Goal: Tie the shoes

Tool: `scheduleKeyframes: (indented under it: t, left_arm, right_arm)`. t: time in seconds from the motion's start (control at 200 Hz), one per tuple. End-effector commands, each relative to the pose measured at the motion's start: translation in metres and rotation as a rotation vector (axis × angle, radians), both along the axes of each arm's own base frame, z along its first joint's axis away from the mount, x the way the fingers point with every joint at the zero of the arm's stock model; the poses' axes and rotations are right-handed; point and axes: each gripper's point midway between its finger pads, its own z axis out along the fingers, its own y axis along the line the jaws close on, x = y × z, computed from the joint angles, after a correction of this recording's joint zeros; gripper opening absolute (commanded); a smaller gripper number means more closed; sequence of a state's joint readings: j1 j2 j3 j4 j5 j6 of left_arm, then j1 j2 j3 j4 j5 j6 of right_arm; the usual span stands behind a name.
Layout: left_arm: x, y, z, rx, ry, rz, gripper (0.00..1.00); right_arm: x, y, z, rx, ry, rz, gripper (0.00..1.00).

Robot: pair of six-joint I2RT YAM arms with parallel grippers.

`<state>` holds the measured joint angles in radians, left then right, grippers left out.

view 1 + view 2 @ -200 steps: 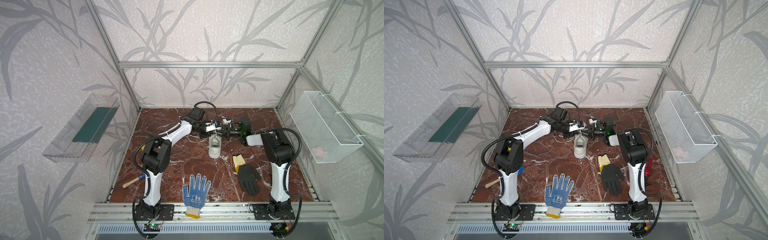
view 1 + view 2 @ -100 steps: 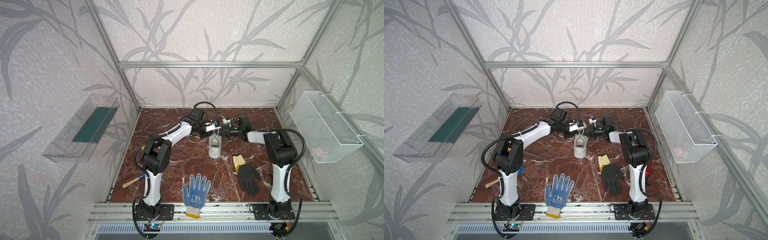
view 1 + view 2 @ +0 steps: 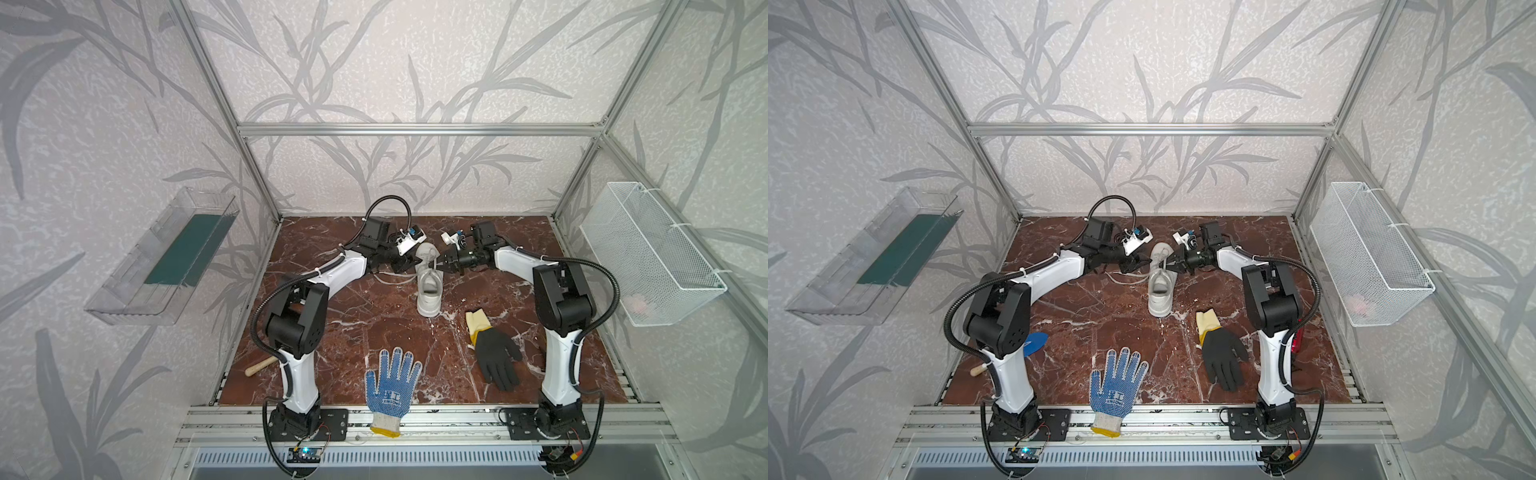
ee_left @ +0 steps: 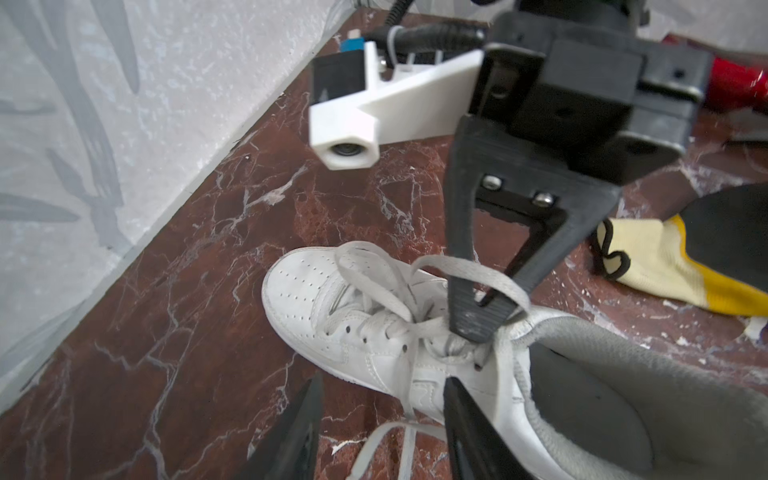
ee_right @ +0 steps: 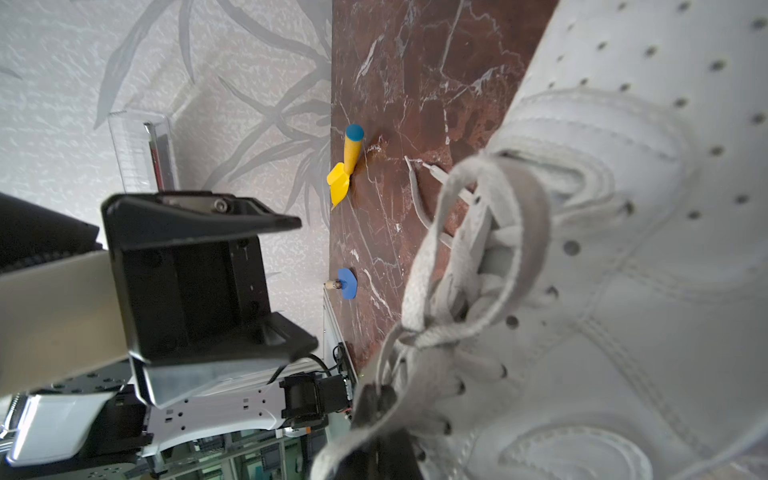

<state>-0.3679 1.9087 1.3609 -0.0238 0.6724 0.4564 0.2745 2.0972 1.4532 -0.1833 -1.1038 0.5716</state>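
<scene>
One white low-top sneaker (image 3: pixel 428 291) stands on the marble table (image 3: pixel 332 332), a little toward twelve o'clock from the middle. Its toe points to twelve and its heel opening to six. It is white all over, with a perforated toe cap, a thick white sole and a grey lining. The long white laces (image 4: pixel 374 286) are loose, and one end trails over the table toward nine o'clock.

The right gripper (image 4: pixel 486 316) reaches in from two o'clock, its jaws clenched on a lace loop (image 4: pixel 494 276) above the tongue. The left gripper (image 5: pixel 295 282), at ten o'clock just beside the shoe, has its jaws released and apart, with nothing between them.

A black glove (image 3: pixel 494 361) with a yellow cuff lies at four o'clock of the shoe. A blue-dotted glove (image 3: pixel 392 382) lies at seven o'clock, by the near edge.
</scene>
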Motion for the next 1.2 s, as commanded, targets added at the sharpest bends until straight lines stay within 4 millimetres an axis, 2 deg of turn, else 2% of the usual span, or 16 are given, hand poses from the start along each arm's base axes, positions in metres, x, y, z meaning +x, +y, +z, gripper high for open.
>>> scheduleKeyframes:
  t: [0.0, 0.175, 0.36, 0.71, 0.955, 1.195]
  left_arm:
    - [0.006, -0.005, 0.041, -0.204, 0.041, 0.034, 0.52]
    - [0.011, -0.005, 0.041, -0.253, 0.115, 0.072, 0.55]
    - [0.015, -0.012, 0.032, -0.302, 0.210, 0.089, 0.55]
    - [0.020, -0.016, 0.024, -0.350, 0.244, 0.109, 0.56]
    - [0.017, -0.016, 0.016, -0.343, 0.286, 0.115, 0.56]
    - [0.014, -0.022, 0.020, -0.391, 0.314, 0.082, 0.57]
  right_arm:
    - [-0.012, -0.001, 0.014, -0.046, -0.079, 0.051, 0.00]
    - [-0.014, 0.002, 0.018, -0.078, -0.159, 0.084, 0.00]
    - [-0.018, 0.009, 0.022, -0.100, -0.247, 0.135, 0.00]
    - [-0.024, 0.011, 0.033, -0.157, -0.411, 0.207, 0.00]
    - [-0.019, 0.013, 0.040, -0.156, -0.567, 0.227, 0.00]
    - [-0.018, 0.014, 0.036, -0.158, -0.602, 0.262, 0.00]
